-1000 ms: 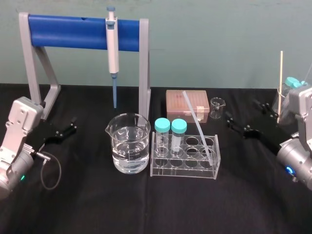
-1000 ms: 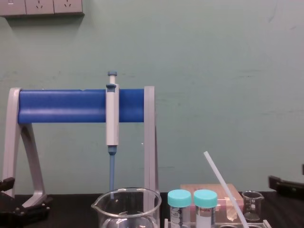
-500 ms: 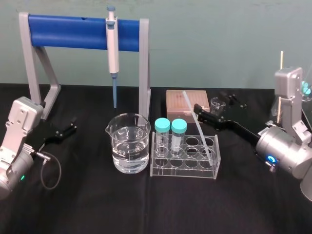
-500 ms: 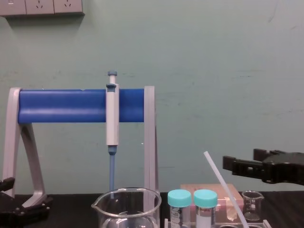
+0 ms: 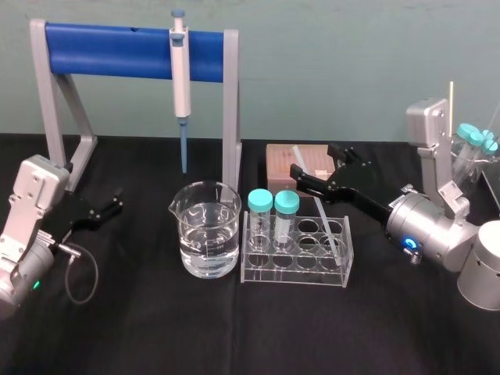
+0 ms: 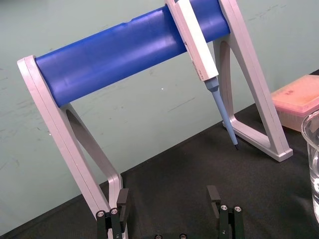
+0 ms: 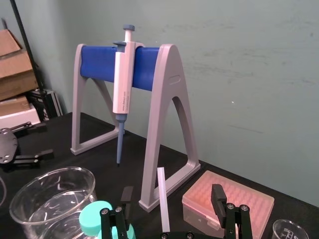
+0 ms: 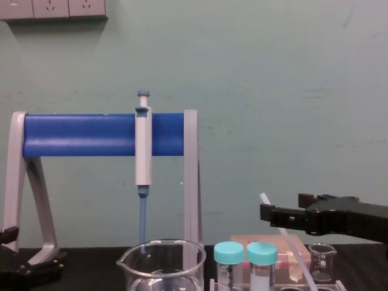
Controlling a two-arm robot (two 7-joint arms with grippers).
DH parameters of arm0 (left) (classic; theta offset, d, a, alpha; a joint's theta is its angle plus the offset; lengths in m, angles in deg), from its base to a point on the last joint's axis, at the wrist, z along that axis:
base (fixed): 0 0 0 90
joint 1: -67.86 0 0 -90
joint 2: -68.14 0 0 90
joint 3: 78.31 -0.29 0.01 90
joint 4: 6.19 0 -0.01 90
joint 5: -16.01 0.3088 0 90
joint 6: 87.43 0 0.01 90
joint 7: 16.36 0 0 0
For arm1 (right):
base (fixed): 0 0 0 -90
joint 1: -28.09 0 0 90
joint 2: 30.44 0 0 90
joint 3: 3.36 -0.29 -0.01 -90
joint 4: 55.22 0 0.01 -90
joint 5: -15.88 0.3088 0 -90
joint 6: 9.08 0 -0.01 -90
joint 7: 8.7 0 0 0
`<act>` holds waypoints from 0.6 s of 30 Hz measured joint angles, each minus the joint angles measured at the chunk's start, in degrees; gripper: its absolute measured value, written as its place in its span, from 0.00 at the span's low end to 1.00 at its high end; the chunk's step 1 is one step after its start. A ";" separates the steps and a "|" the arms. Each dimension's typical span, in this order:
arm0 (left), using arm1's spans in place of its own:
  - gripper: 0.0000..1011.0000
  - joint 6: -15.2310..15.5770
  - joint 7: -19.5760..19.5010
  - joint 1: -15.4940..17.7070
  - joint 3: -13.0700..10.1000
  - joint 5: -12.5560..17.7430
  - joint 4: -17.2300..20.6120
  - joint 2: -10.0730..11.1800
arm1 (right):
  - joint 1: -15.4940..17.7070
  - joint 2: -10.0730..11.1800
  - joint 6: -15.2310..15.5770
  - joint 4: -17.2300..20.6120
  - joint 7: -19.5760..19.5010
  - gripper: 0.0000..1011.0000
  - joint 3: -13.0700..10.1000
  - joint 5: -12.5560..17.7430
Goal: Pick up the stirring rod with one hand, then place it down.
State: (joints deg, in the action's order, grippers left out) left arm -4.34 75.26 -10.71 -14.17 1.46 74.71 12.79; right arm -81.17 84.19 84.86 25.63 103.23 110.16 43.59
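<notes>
The stirring rod (image 5: 322,211) stands tilted in the clear test-tube rack (image 5: 295,258). Its lower end sits in a hole at the rack's right end, and its upper end leans back and to the left, above the rack.

The right gripper (image 5: 312,158) reaches in from the rack's right and hangs above and just behind it. Its fingers are spread wide, one on each side of the rod's upper part. In the right wrist view the rod (image 7: 163,199) rises in the gap of the gripper (image 7: 172,196) and touches neither finger. From the chest, the gripper (image 8: 282,209) crosses in front of the rod (image 8: 300,262) near its top.

Several things crowd that spot:
- Two capped tubes (image 5: 273,205) with teal lids stand in the rack's left holes, just beside the rod.
- A pink tip box (image 5: 283,166) lies right behind the rack, under the open fingers.
- A small beaker (image 8: 322,262) stands behind the rack's right end.
- A large beaker (image 5: 206,238) of clear liquid stands just left of the rack.
- Behind the rack's left end rises one leg of the stand (image 5: 117,51), where the pipette (image 5: 180,70) hangs.

The left gripper (image 5: 109,209) rests well to the rack's left, low over the black table (image 5: 234,336), with its fingers (image 6: 122,199) wide apart and holding nothing.
</notes>
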 joint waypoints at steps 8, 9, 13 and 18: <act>0.99 0.00 0.00 0.00 0.00 0.00 0.00 0.00 | -2.13 -2.57 0.99 -3.67 -0.53 0.99 0.17 -2.19; 0.99 0.00 0.00 0.00 0.00 0.00 0.00 0.00 | -2.23 -2.74 1.10 -3.91 -0.57 0.99 0.17 -2.36; 0.99 0.00 0.00 0.00 0.00 0.00 0.00 0.00 | -2.67 -3.58 1.49 -5.07 -0.72 0.99 -0.04 -3.16; 0.99 0.00 0.00 0.00 0.00 0.00 0.00 0.00 | -2.75 -4.13 1.91 -5.45 -0.77 0.99 -0.43 -3.90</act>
State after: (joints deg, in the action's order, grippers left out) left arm -4.34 75.26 -10.71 -14.17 1.46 74.71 12.79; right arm -83.92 80.07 86.77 20.17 102.46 109.73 39.69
